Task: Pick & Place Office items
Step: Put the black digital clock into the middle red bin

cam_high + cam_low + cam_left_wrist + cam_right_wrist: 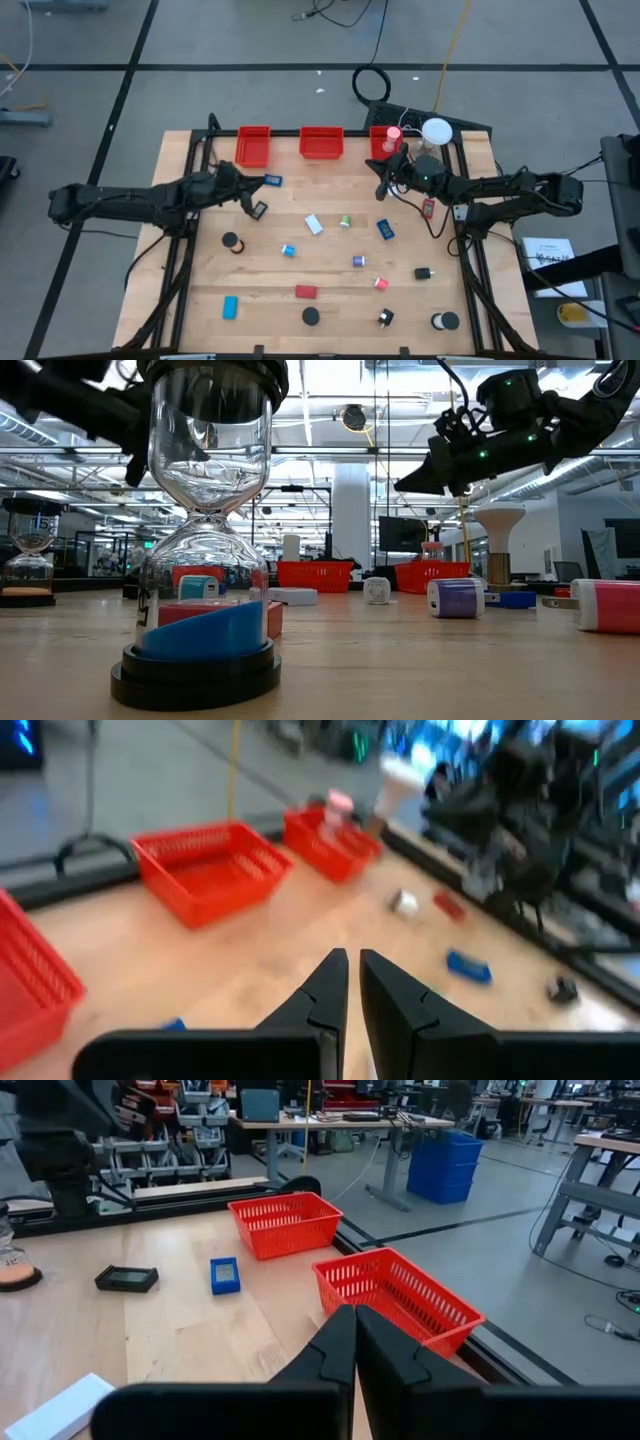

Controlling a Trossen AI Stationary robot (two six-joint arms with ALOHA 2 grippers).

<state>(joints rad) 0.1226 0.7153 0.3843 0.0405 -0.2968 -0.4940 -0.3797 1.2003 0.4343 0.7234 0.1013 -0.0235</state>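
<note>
Small office items lie scattered on the wooden table (200,270): a blue block (272,181), a flat black piece (258,210), a white bit (314,224), a green bit (345,221), a red block (305,291) and black discs (231,241). My left gripper (252,184) hovers shut beside the blue block, in front of the left bin; its wrist view shows the fingers (335,985) together and holding nothing. My right gripper (383,188) hangs shut and holding nothing (355,1342) above the table in front of the right bin, raised well off the surface in the low view (405,484).
Three red bins (253,145) (321,142) (383,142) line the far edge, with a white lamp (436,130) at the far right corner. An hourglass with blue sand (205,560) stands close to the near edge. More items sit along the near side, such as a blue block (230,306).
</note>
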